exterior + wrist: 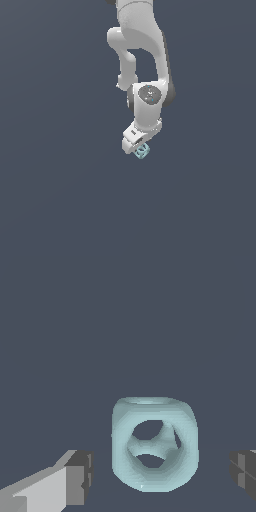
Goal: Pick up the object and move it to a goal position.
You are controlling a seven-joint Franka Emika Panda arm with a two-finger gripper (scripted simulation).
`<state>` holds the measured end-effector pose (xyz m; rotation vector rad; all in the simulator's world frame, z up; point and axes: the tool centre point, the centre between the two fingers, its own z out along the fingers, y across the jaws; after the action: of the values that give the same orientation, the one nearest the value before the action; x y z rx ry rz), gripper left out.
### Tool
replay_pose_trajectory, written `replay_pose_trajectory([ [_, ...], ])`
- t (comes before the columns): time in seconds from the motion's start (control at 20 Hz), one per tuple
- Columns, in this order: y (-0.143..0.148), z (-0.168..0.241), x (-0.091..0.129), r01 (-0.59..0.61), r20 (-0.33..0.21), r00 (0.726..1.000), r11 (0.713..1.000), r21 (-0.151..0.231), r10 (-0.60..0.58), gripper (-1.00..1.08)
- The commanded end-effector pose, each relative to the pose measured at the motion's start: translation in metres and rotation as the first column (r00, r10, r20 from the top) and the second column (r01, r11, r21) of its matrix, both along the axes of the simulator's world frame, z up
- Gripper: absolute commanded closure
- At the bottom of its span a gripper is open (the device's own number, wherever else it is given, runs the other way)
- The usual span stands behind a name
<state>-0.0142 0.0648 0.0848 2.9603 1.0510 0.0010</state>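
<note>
The object (pixel 154 443) is a small pale cyan cube with rounded corners and round holes through its faces. In the wrist view it sits between my two fingers, with a clear gap on each side, so nothing touches it. One grey fingertip (pixel 80 476) shows on one side and the other fingertip (pixel 244 471) at the frame's edge. My gripper (pixel 160 473) is open. In the exterior view the object (pixel 142 151) peeks out just under the white gripper (pixel 136 148), which hangs down from the arm and hides its own fingers.
The white arm (pixel 142 55) comes down from the top middle of the exterior view. Around it there is only a flat dark blue-grey ground, with no other object, edge or goal marker showing.
</note>
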Motion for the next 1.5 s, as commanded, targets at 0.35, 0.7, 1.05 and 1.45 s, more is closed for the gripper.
replay_pose_trajectory([
  [0.35,0.0,-0.041,-0.001,-0.004,-0.001,1.0,1.0,0.0,0.004,-0.92],
  [0.7,0.0,-0.045,0.0,-0.005,-0.001,1.0,1.0,0.0,0.005,1.08],
  [1.05,0.0,-0.045,0.0,-0.005,-0.001,1.0,1.0,0.0,0.005,1.08],
  [1.45,-0.006,-0.032,-0.002,-0.004,0.001,1.0,1.0,0.0,0.004,1.08],
])
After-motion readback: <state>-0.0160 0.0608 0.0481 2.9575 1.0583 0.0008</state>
